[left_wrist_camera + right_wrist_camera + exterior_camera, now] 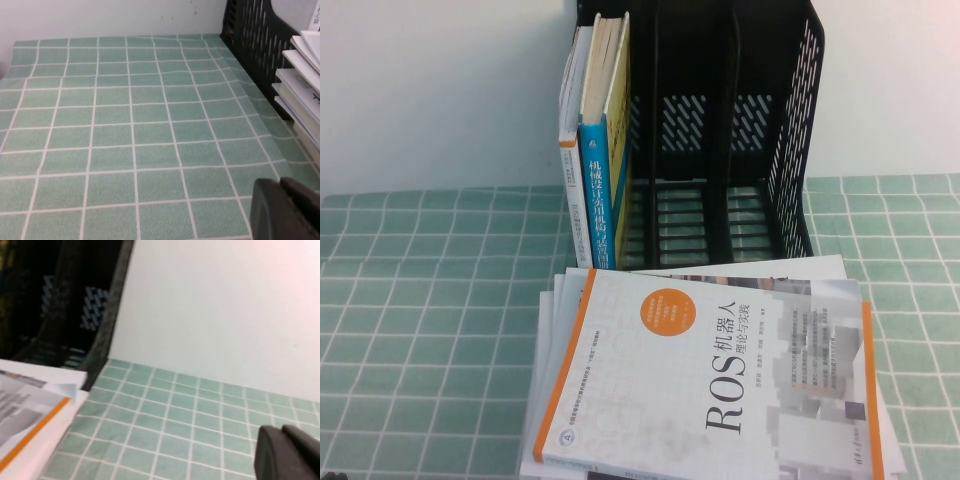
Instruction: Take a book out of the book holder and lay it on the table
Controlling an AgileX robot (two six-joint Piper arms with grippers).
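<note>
High view: the book point(710, 385) lies flat atop a stack of books on the counter point(430, 320), before the holder point(740, 150). Left wrist view: left tool point(287, 210) over bare cloth, state cannot be told. Right wrist view: right tool point(287, 455) closed, empty, near the book's corner.

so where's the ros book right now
In the high view the ROS book lies flat atop a stack of other books on the table, just in front of the book holder, near the middle.

I see neither arm from the high camera. My left gripper point(287, 210) hovers low over the table point(125, 140). My right gripper point(290, 452) is moving higher up, jaws closed, empty.
</note>
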